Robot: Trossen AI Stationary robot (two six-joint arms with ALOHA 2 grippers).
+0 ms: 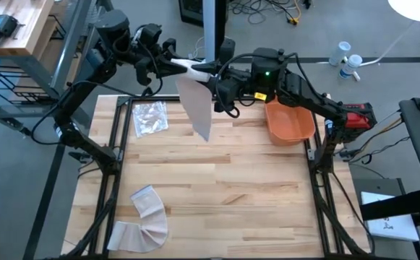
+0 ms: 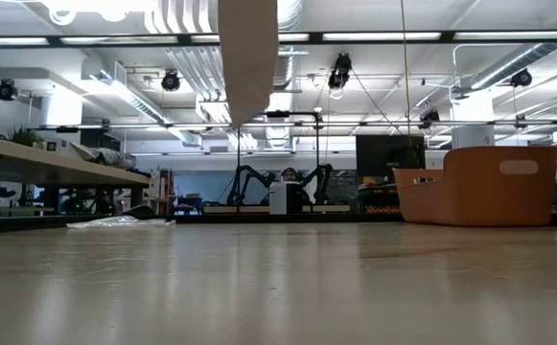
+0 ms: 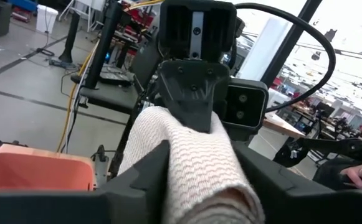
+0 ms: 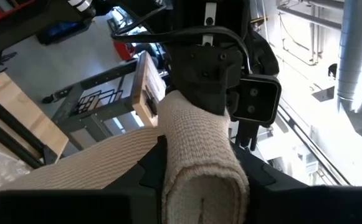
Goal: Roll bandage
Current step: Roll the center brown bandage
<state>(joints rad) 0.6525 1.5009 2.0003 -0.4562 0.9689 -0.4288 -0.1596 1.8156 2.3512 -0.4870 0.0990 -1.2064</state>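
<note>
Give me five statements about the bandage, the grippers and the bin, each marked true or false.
1. Both grippers hold the bandage roll up off the table. True.
2. The bandage's loose tail hangs down between the arms. True.
3. The orange bin sits by the left arm. False: it is under the right arm.
4. The right gripper is empty. False: it clamps the roll.
5. A second bandage lies on the table. True.

Grey concrete floor [image 1: 144, 18] along upper frame; wooden bench [image 1: 11, 25] upper left; ceiling strip lights [image 2: 374, 36] and ducting [image 2: 192, 67] overhead; cables [image 1: 267, 9] top centre.
</note>
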